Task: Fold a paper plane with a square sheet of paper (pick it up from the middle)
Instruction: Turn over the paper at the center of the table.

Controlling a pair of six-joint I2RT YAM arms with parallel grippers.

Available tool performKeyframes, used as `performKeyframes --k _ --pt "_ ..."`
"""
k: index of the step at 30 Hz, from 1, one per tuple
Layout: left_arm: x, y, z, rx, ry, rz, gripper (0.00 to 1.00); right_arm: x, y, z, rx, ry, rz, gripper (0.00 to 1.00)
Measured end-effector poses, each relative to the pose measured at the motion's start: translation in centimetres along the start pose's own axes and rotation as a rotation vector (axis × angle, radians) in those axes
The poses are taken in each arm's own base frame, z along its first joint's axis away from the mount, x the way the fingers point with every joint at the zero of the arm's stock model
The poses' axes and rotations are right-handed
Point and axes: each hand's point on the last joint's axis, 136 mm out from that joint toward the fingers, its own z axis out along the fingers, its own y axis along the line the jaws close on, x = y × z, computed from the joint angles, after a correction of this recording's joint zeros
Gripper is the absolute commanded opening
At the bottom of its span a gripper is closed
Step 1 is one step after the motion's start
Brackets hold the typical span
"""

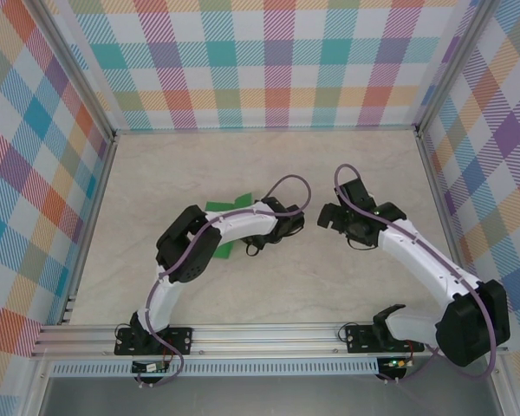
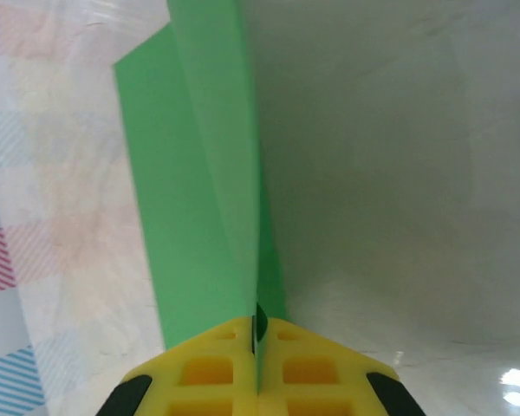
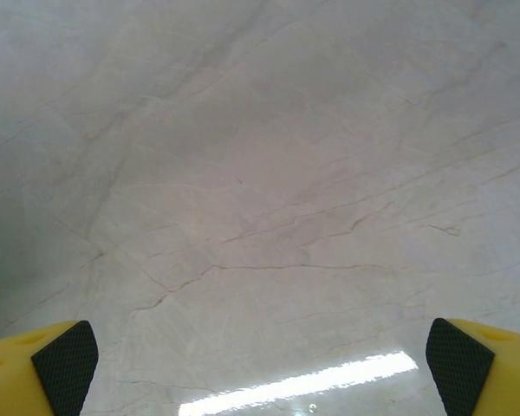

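Observation:
The bright-green sheet of paper (image 2: 199, 191) is folded into long creased layers that run away from my left gripper (image 2: 258, 325). The yellow jaws are shut on its near end. From above, green paper (image 1: 224, 207) peeks out from under the left arm, which hides most of it, and my left gripper (image 1: 253, 246) is over the middle of the table. My right gripper (image 1: 340, 212) stands a little to the right of it, open. Between its wide-apart fingertips (image 3: 260, 364) there is bare tabletop.
The pale marble-patterned tabletop (image 1: 269, 165) is walled by checked panels at the back (image 1: 269, 61) and on both sides. An aluminium rail (image 1: 260, 334) carrying the arm bases runs along the near edge.

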Motion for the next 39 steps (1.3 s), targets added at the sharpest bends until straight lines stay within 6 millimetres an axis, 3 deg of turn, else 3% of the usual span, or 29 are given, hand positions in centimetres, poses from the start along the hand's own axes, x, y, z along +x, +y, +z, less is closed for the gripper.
performKeyframes --k 5,10,14,20,28,31,34,39 --pt "-0.2 -2.8 -0.4 0.117 0.002 -0.041 0.10 0.2 -0.8 0.0 0.016 0.004 0.025 1.00" --pt "-0.2 -5.4 -0.6 0.244 0.020 -0.081 0.24 0.2 -1.1 0.0 0.022 0.007 0.038 1.00" --pt "-0.1 -5.6 -0.6 0.266 0.026 -0.087 0.30 0.2 -1.1 0.0 0.021 0.007 0.045 1.00" --pt "0.0 -6.3 -1.1 0.357 0.038 -0.122 0.32 0.6 -0.4 0.2 -0.014 0.035 0.046 1.00" --pt "0.1 -7.0 -1.5 0.640 0.101 -0.254 0.50 2.1 1.6 2.1 -0.083 0.147 0.030 0.95" --pt "-0.4 -8.1 -2.8 0.784 0.102 -0.285 0.55 2.7 2.6 2.7 -0.119 0.195 0.027 0.91" --pt "-0.8 -9.3 -4.2 0.897 0.102 -0.293 0.52 3.0 4.1 3.4 -0.174 0.242 0.029 0.82" --pt "-1.1 -10.2 -4.7 0.984 0.110 -0.315 0.31 3.9 6.9 4.8 -0.263 0.339 0.037 0.58"
